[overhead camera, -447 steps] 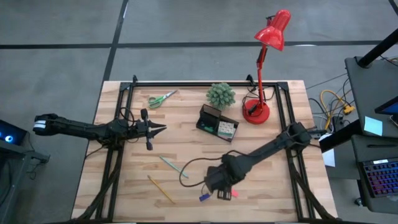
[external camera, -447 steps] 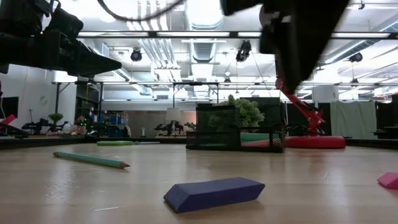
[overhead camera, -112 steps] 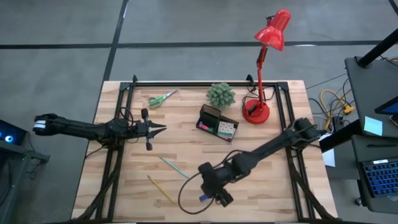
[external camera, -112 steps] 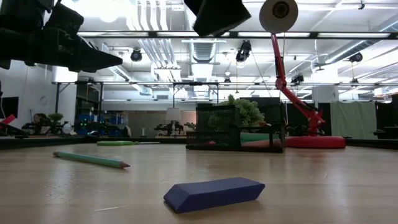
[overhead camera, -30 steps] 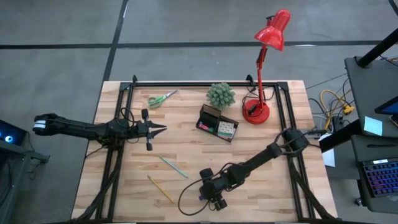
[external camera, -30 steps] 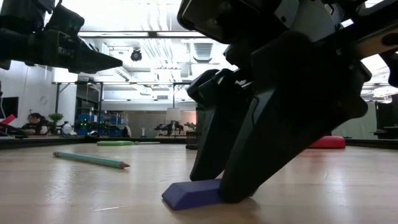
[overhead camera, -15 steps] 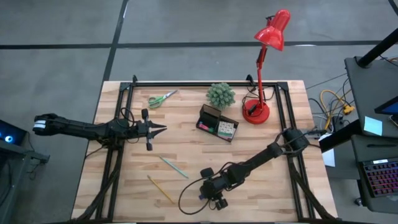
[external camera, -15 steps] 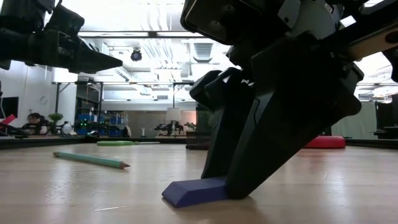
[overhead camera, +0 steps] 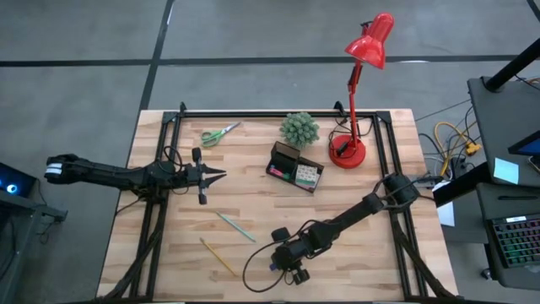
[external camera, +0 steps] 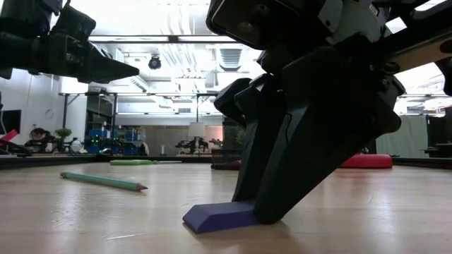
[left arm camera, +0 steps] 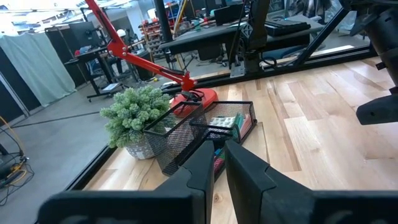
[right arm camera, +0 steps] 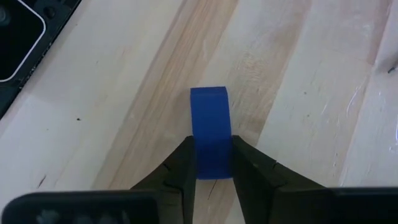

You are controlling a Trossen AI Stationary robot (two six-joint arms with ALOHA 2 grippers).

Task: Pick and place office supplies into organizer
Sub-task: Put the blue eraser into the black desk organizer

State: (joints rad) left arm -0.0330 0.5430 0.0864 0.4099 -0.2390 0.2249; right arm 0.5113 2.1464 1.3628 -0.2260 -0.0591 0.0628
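Blue eraser point(right arm camera: 209, 130) at table's near edge — right gripper point(right arm camera: 210, 163) jaws just closed from wide to pinching its sides, grasp looks set, lift twd organizer point(overhead camera: 296, 168) next; left gripper point(overhead camera: 213, 175) pressed together, idle far left.

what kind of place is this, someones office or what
More likely a robotics lab or workshop than an office: a wooden table with two robot arms mounted on it, exposed ducts and strip lights overhead, and workbenches with equipment behind.
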